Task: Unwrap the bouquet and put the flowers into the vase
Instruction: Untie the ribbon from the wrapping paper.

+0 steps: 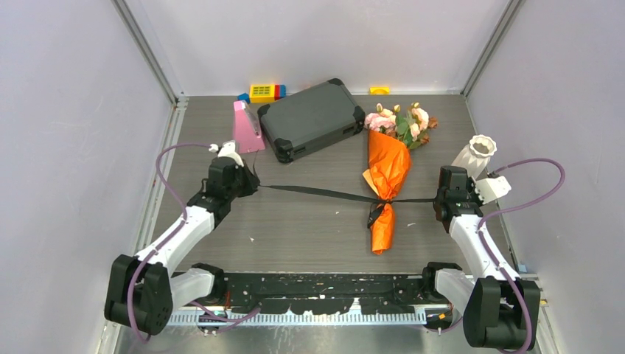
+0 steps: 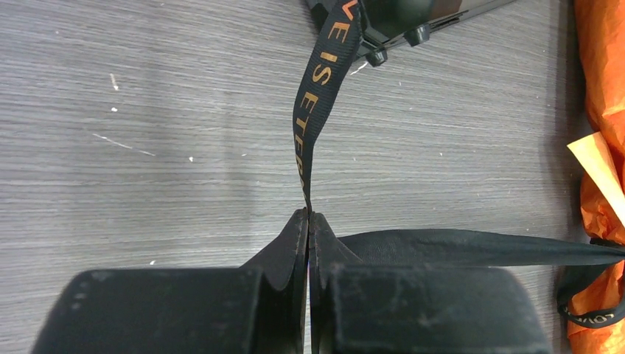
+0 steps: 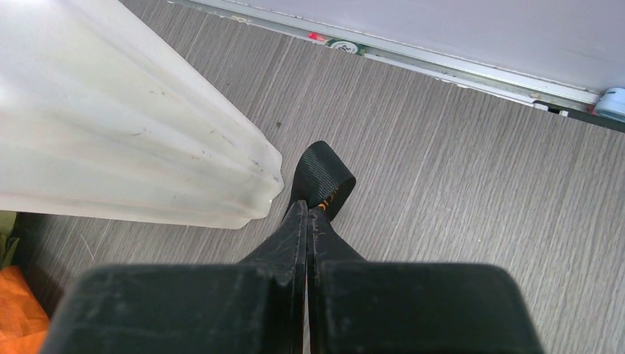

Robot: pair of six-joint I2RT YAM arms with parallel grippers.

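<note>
Step in hand: untying. The bouquet [image 1: 388, 177] lies on the table [image 1: 309, 228] right of centre, flowers [image 1: 402, 122] pointing to the far wall, orange paper not yet opened.

- The black ribbon [image 1: 317, 193] is stretched taut across the table, with the knot at the cone's narrow waist.
- The left gripper [image 1: 253, 182] is clenched on the long ribbon end, out to the left.
- The right gripper [image 1: 436, 199] is clenched on the short end, close beside the cone.
- The vase [image 1: 475, 155] sits just behind the right gripper. It is upright.

Next, by my reading: pull the ends further apart until the knot slips, without dragging the bouquet. Then let go and peel the paper.

Writing: orange capitals on the ribbon, readable as "E IS ETER" in the left wrist view. The rest is cut off.
</note>
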